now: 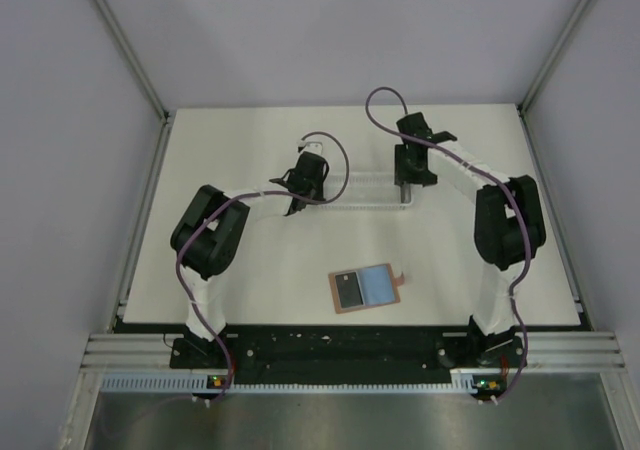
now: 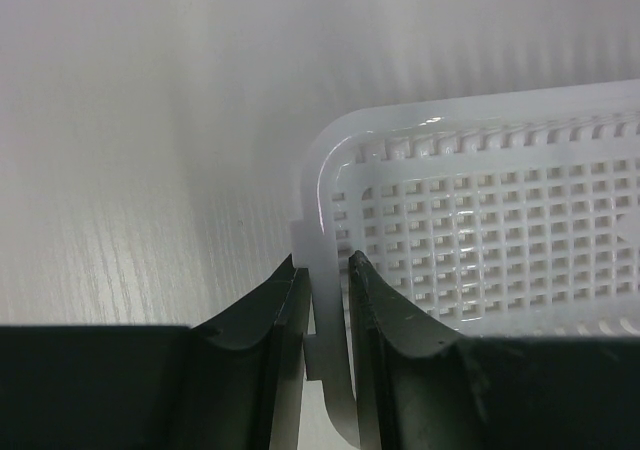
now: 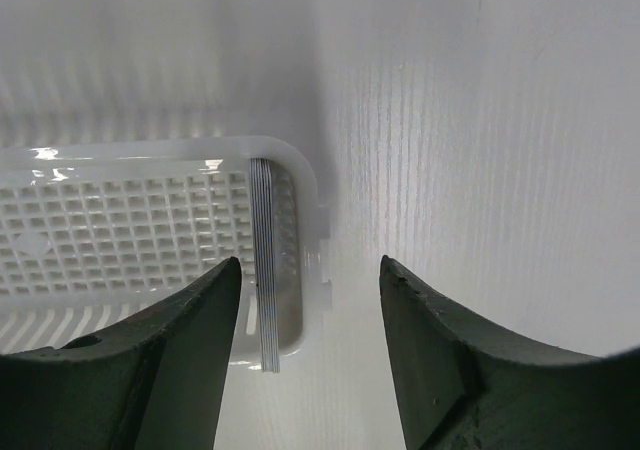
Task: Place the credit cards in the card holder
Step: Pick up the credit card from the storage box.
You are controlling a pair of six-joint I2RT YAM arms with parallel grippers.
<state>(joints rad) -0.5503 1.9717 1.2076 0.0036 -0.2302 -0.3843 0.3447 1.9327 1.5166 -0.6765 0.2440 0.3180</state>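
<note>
No writing, brand, number or sign can be read in any view. The card holder [image 1: 366, 289], lying open well apart from the left gripper [image 2: 328, 310], shows only plain dark and pale blue panels. The white slatted tray [image 2: 480, 220], clamped at its rim between that gripper's fingers, bears no legible marking.

Overhead camera looks down from the near side, taking in the whole tabletop [image 1: 250, 150]. Left wrist view sits tight behind the left end effector [image 2: 325, 263], facing one tray [image 2: 480, 240] corner. Right wrist view peers past the right end effector [image 3: 310, 262] at the opposite end. All three share that tray.
</note>
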